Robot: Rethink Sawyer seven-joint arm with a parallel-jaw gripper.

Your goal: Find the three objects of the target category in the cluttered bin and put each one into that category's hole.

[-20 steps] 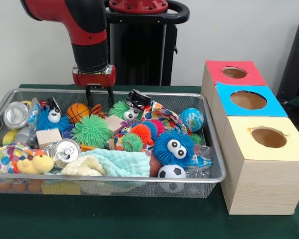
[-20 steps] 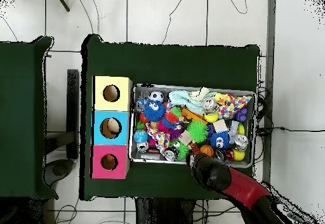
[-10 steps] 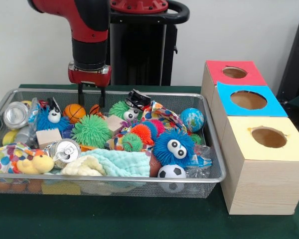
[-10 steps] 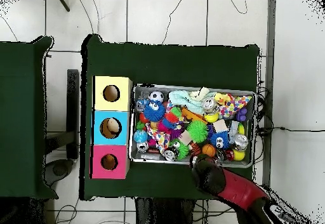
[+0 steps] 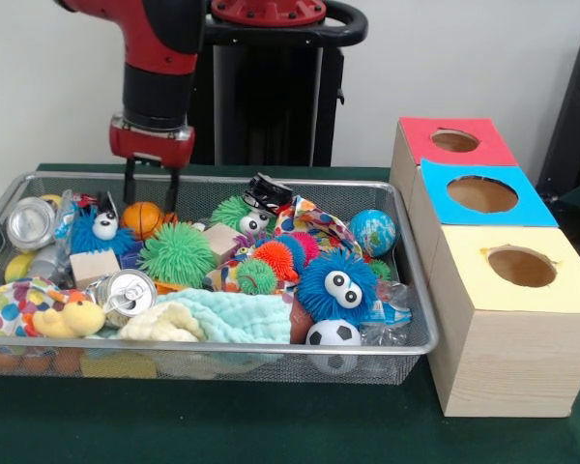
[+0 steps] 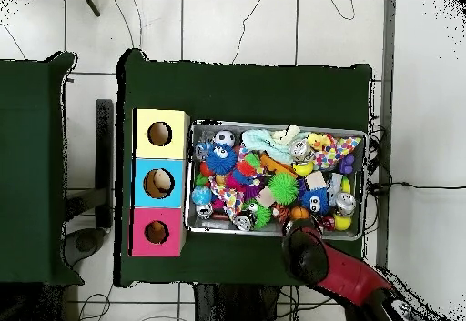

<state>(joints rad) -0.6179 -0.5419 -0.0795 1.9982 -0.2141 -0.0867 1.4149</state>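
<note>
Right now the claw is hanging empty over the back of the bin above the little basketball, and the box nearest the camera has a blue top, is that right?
Not quite. In the front view the box nearest the camera has a yellow top; the blue one sits behind it. The rest holds: the claw hangs empty over the back of the bin, above the little basketball.

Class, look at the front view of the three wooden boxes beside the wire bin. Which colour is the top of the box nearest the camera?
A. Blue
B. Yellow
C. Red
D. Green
B. The nearest box has a yellow top around its round hole, the blue-topped box sits behind it, and the red-topped box is farthest back.
</note>
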